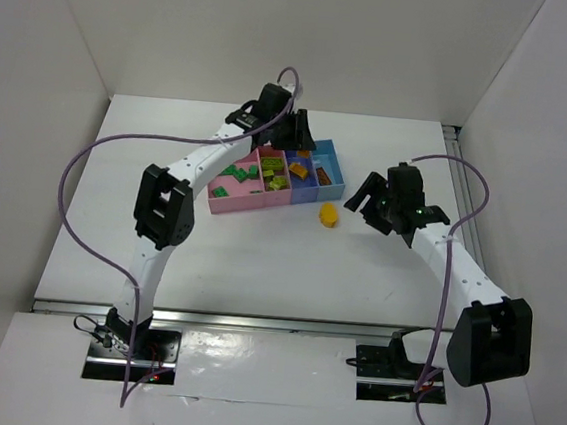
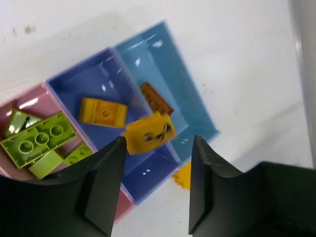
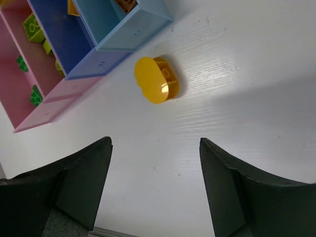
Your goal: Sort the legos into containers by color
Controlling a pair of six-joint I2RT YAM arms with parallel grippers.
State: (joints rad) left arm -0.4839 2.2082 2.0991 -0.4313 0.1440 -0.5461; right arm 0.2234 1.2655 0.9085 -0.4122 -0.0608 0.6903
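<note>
The four joined bins [image 1: 226,203] stand mid-table: wide pink, narrow pink, violet-blue [image 2: 74,84] and light blue [image 2: 168,64]. My left gripper [image 1: 299,134] hangs over them and is open [image 2: 159,139]. A yellow brick with black marks [image 2: 148,132] shows blurred between its fingertips, over the violet-blue bin, touching neither finger clearly. Another yellow brick [image 2: 102,111] lies in that bin. A brown-orange piece [image 2: 155,98] lies in the light blue bin. Lime-green bricks [image 2: 37,140] lie in the narrow pink bin, dark green ones [image 1: 235,173] in the wide one. My right gripper [image 1: 368,203] is open [image 3: 154,141] and empty, just short of a rounded yellow lego [image 3: 157,79] on the table.
The rounded yellow lego [image 1: 330,214] lies just in front of the light blue bin's near corner and shows in the left wrist view [image 2: 183,175]. White walls close in the table on the left, back and right. A metal rail [image 1: 450,148] runs along the right edge.
</note>
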